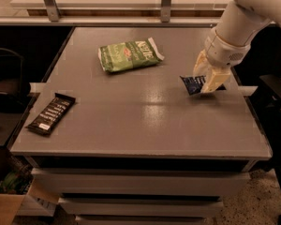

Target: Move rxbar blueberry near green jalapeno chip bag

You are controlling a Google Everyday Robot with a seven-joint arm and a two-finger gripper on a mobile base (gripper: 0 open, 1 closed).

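Note:
The rxbar blueberry [193, 84] is a small dark navy wrapped bar at the right side of the grey table [140, 125]. My gripper [205, 80] is shut on it, its cream fingers [214, 80] clasping the bar's right end, and the bar is tilted with its left end free. The green jalapeno chip bag [129, 55] lies flat at the table's back middle, well to the left of the gripper.
A longer black-brown wrapped bar [51, 113] lies near the table's front left edge. A rail with metal posts [166, 3] runs behind the table. A dark chair arm [276, 86] stands to the right, a cardboard box [9, 205] on the floor at lower left.

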